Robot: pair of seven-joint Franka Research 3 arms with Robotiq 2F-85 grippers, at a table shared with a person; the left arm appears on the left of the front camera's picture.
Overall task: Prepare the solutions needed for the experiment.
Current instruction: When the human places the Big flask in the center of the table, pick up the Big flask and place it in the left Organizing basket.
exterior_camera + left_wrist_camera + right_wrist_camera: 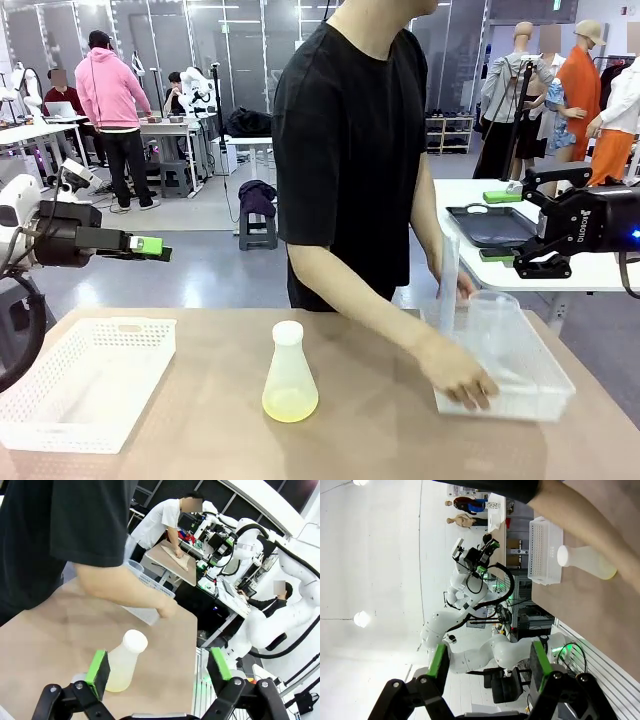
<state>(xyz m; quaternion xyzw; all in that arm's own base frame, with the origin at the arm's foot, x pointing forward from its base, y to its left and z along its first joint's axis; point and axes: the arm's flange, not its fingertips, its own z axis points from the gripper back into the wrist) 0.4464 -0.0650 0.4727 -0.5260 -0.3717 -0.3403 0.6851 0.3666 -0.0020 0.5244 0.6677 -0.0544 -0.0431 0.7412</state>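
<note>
A translucent white conical flask [289, 365] with a white cap stands in the middle of the table. In its bottom lies a little pale yellow solution [290, 404]. My left gripper [150, 245] hovers open, high over the table's left edge, apart from the flask. The left wrist view has the flask [125, 660] just beyond the open left gripper [159, 665]. My right gripper [500, 226] hangs open above the table's right end, holding nothing. In the right wrist view, far beyond the open right gripper [490, 661], the flask [585, 562] and its solution [608, 573] lie under the person's forearm.
A person stands at the far side with both hands at the white basket [550, 385] on the right. That basket holds a clear beaker [493, 318] and a tall clear cylinder [448, 275]. A second white basket [85, 385] sits at the left.
</note>
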